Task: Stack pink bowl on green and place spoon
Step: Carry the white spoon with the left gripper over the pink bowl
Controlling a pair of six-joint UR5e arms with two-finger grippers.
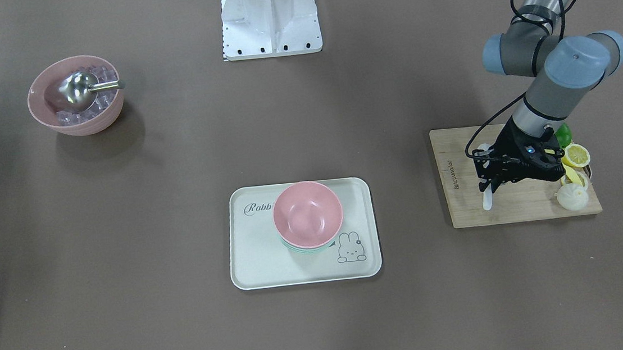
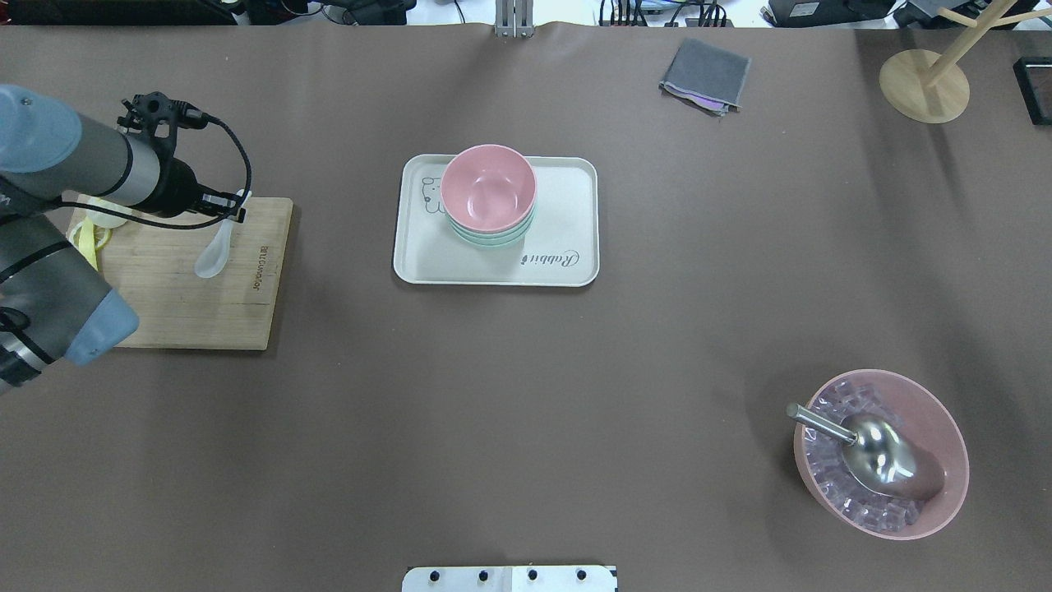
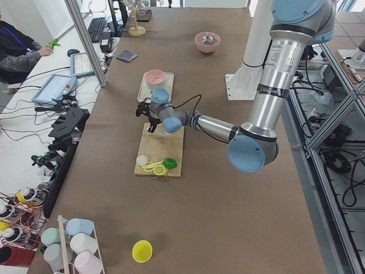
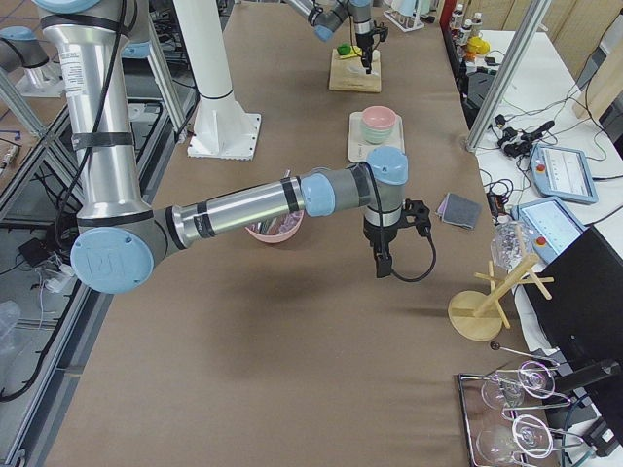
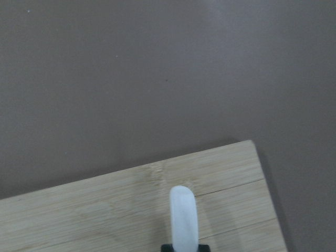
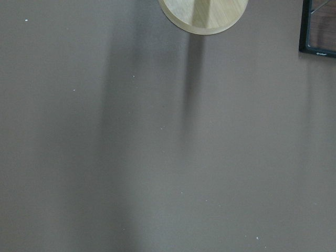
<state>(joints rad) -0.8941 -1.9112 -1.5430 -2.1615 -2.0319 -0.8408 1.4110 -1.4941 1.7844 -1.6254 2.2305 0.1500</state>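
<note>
Pinching the spoon [image 1: 487, 199] by its handle over the cutting board [image 1: 517, 206] in the left end effector [image 1: 487, 185], perhaps risking slipping or twisting while carrying toward the pink bowl [image 1: 307, 212], well apart from that board.

Matt pink bowl [image 1: 307, 212], glossy wht spoon [image 2: 212, 257], wood board [image 2: 197, 312]

Tray [image 2: 575, 191]; cutting board [image 2: 189, 316]; ice bowl [image 1: 88, 125]; cloth [image 2: 705, 74]
</note>
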